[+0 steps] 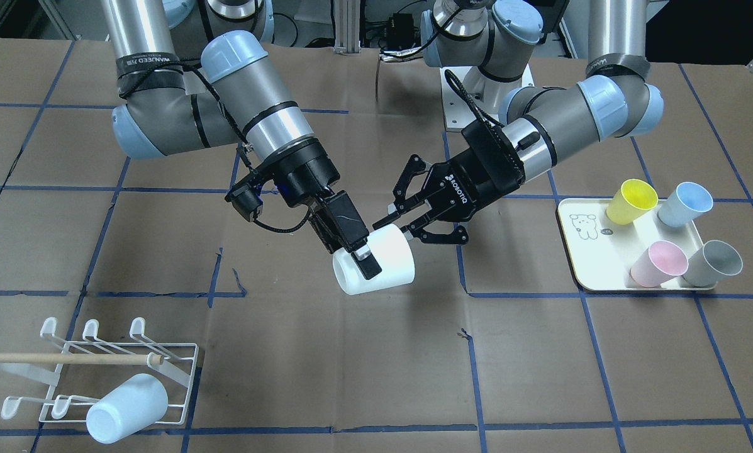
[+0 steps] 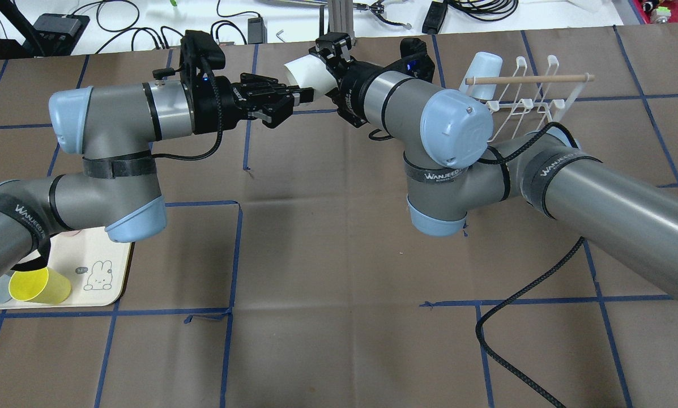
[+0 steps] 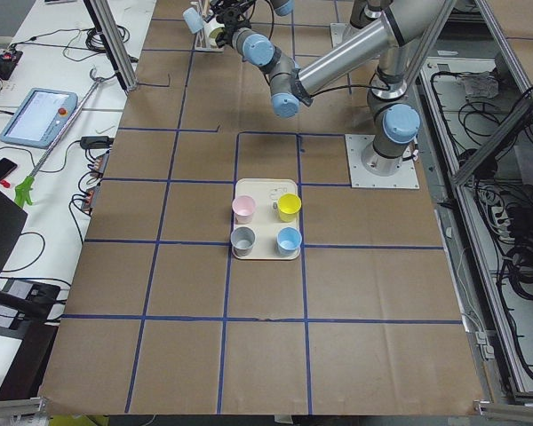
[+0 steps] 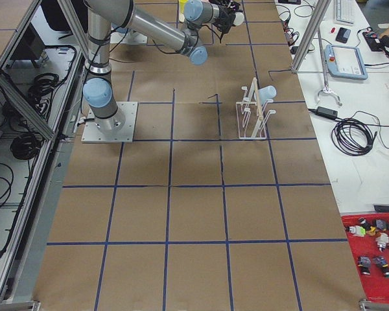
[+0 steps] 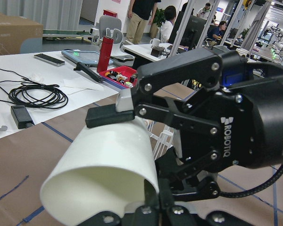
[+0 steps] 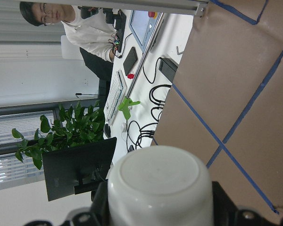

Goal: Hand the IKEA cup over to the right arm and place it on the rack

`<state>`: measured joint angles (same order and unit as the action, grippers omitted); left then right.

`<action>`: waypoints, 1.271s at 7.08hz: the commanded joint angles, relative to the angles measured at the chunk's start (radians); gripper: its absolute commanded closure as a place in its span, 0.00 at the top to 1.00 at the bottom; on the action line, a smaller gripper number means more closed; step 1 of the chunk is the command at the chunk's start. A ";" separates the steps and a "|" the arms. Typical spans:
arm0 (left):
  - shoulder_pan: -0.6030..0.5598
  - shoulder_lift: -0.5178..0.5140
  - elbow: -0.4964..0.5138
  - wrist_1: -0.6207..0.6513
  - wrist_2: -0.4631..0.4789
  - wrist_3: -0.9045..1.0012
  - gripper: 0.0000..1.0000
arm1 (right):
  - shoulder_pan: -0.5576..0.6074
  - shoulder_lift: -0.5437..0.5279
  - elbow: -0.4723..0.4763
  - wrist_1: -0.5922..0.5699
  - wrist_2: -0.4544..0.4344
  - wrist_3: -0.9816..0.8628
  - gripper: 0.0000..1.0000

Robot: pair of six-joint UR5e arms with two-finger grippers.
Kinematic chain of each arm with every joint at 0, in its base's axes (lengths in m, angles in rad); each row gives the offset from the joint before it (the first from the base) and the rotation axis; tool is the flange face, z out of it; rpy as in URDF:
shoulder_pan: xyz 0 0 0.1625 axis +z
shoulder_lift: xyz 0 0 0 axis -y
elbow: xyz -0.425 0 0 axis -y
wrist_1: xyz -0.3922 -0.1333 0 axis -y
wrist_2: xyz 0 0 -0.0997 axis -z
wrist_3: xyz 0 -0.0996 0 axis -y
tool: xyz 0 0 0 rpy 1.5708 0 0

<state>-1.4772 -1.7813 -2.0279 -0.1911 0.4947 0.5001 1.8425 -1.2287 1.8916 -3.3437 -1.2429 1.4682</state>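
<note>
A white cup (image 1: 382, 274) hangs on its side above the table's middle, held from both ends. My right gripper (image 1: 363, 261) is shut on its body, one finger across the outside; the right wrist view shows the cup's base (image 6: 160, 183) between the fingers. My left gripper (image 1: 394, 226) pinches the cup's rim from the open end, its fingers converging there; the overhead view shows it (image 2: 300, 97) at the cup (image 2: 310, 76). In the left wrist view the cup (image 5: 104, 174) fills the foreground. The white wire rack (image 1: 118, 358) stands near the table's far edge on my right.
A pale blue cup (image 1: 128, 406) rests on the rack under the wooden dowel (image 1: 68, 358). On my left a cream tray (image 1: 577, 251) holds yellow (image 1: 631, 201), blue (image 1: 684, 204), pink (image 1: 658, 263) and grey (image 1: 713, 263) cups. A black cable (image 2: 520, 294) lies on the table.
</note>
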 commanded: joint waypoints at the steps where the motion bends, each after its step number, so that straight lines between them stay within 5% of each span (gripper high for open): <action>1: 0.000 0.000 0.001 -0.001 0.012 -0.017 0.98 | 0.000 0.000 0.000 0.001 0.000 -0.002 0.42; 3: 0.017 0.011 -0.012 -0.001 0.013 -0.020 0.99 | 0.000 0.002 0.000 0.000 0.000 -0.003 0.42; 6: 0.190 0.132 -0.121 -0.074 0.016 -0.020 0.99 | -0.037 0.014 -0.031 0.006 -0.006 -0.111 0.42; 9: 0.186 0.154 0.077 -0.427 0.412 -0.034 0.99 | -0.213 0.002 -0.042 0.006 -0.015 -0.682 0.23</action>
<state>-1.2914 -1.6208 -2.0475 -0.4715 0.7674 0.4767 1.6923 -1.2209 1.8522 -3.3371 -1.2524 1.0201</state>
